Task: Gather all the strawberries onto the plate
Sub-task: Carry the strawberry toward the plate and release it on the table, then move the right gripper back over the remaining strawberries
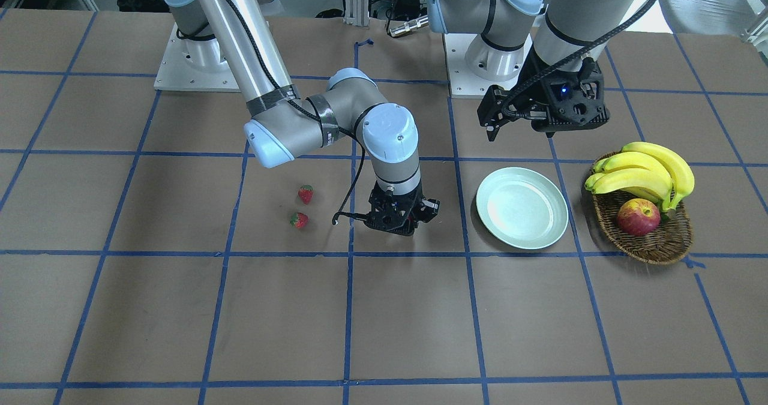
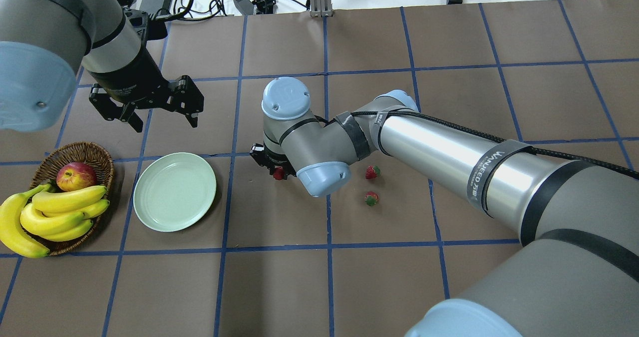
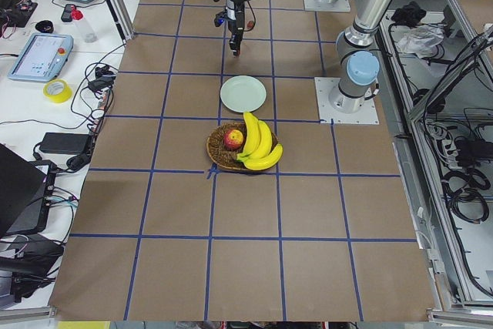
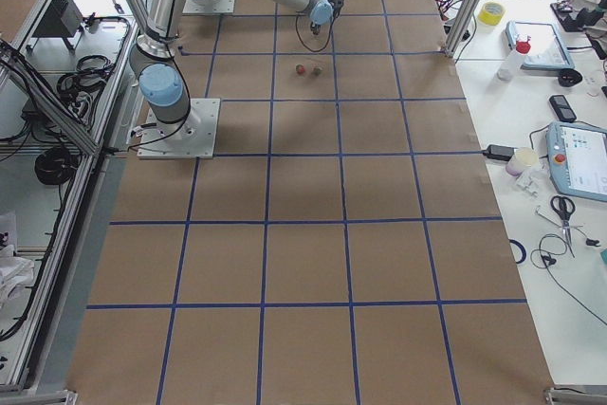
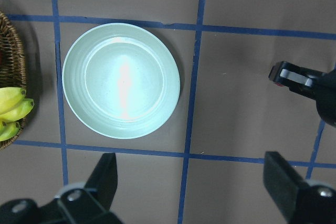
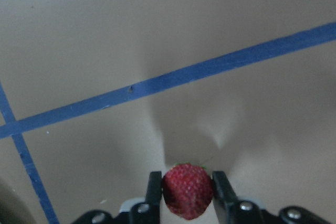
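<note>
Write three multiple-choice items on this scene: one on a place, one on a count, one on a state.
1. Where does the plate lie?
A) between the basket and the right gripper
B) inside the basket
C) under the bananas

2. How many strawberries lie loose on the table?
A) one
B) two
C) four

3. The right gripper is:
A) open and empty
B) shut on a strawberry
C) shut on the apple

Key:
1 A, the overhead view shows it between them.
2 B, the front view shows two side by side.
3 B, the right wrist view shows it clamped on one.
</note>
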Tool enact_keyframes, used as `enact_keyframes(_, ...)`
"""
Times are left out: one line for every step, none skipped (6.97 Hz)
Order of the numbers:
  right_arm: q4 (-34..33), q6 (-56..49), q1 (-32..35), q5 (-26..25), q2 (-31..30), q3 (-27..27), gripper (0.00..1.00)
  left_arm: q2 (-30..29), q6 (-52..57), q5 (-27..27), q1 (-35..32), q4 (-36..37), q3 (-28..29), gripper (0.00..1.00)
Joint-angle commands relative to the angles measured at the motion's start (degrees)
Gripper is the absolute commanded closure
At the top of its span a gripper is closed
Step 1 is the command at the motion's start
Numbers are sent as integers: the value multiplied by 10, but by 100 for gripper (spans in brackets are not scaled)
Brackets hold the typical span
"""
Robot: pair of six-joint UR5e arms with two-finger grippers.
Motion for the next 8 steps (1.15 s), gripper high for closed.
enact_keyframes(5,-3,0,-10,-2,5,0,0,0,0,0,0,-1,0)
enact_keyframes(31,-12,-7,-26,-18,6,0,-1,0,0,0,0,-1,0)
enact_keyframes(49,-33,-25,-33,-45,7,0,0,0,0,0,0,0,0)
enact_keyframes(108,-98,-69,-47,-78,7,0,0,0,0,0,0,-1,0)
enact_keyframes(149,-148,-106,-50,-106,12,0,-1,0,0,0,0,-1,0)
enact_keyframes(158,-183,-129,-59,-120,32,2,-1,0,-2,0,0,0,0)
enact_keyframes(154,-208,-140,-96,-124,65,5,-1,0,0,-2,1,0,0)
enact_keyframes(103,-211,-140,-112,-124,103,7,-1,0,0,-3,0,-1,0)
